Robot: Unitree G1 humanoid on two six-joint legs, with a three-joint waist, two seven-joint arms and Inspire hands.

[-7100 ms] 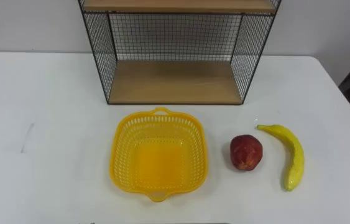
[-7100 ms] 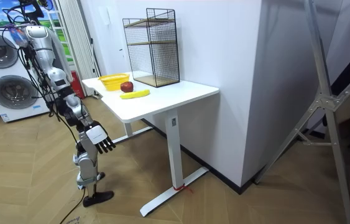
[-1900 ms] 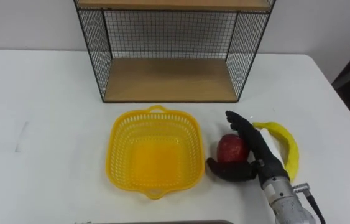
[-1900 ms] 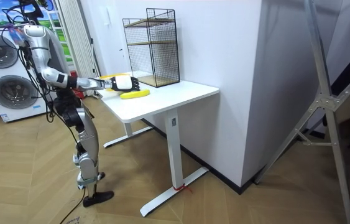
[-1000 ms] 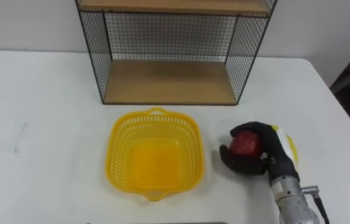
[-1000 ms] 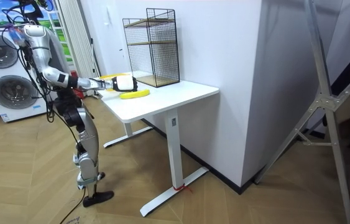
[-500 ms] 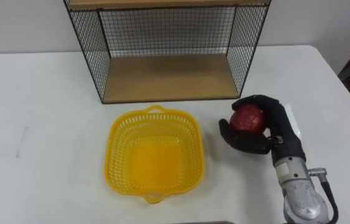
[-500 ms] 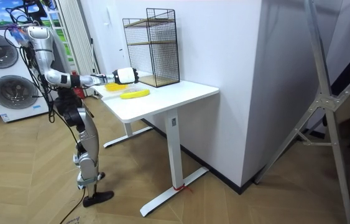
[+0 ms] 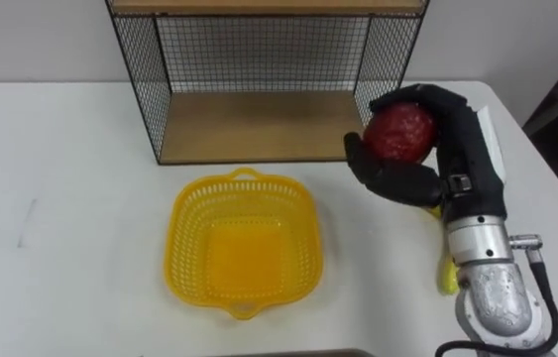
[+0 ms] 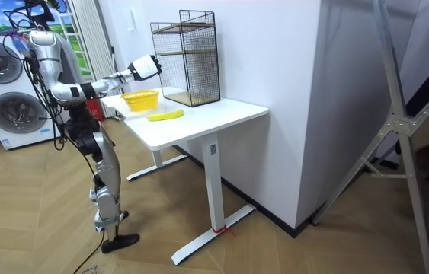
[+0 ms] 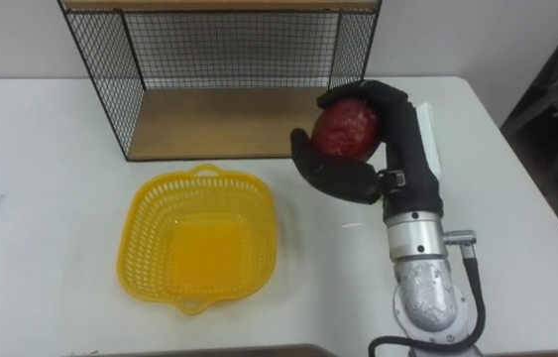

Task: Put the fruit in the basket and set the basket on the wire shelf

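Note:
My right hand (image 9: 427, 164) (image 11: 368, 169) (image 10: 146, 67) is raised above the table, its fingers and thumb curled round a red apple (image 9: 398, 131) (image 11: 347, 129). It hangs to the right of the yellow plastic basket (image 9: 242, 246) (image 11: 197, 238) (image 10: 140, 98), which stands empty on the white table (image 9: 60, 169). A yellow banana (image 9: 447, 276) (image 10: 165, 115) lies on the table under my forearm, mostly hidden in the eye views. The black wire shelf (image 9: 259, 79) (image 11: 224, 74) (image 10: 187, 57) with wooden boards stands behind the basket.
The table's right edge (image 9: 556, 188) runs close to my arm. In the room view I stand at the table's end, with washing machines (image 10: 8, 91) behind me and a wall to the room view's right of the table.
My right hand has lifted the apple up off the table, higher and toward the shelf front. The banana now shows in bits past my hand and forearm in the left eye view.

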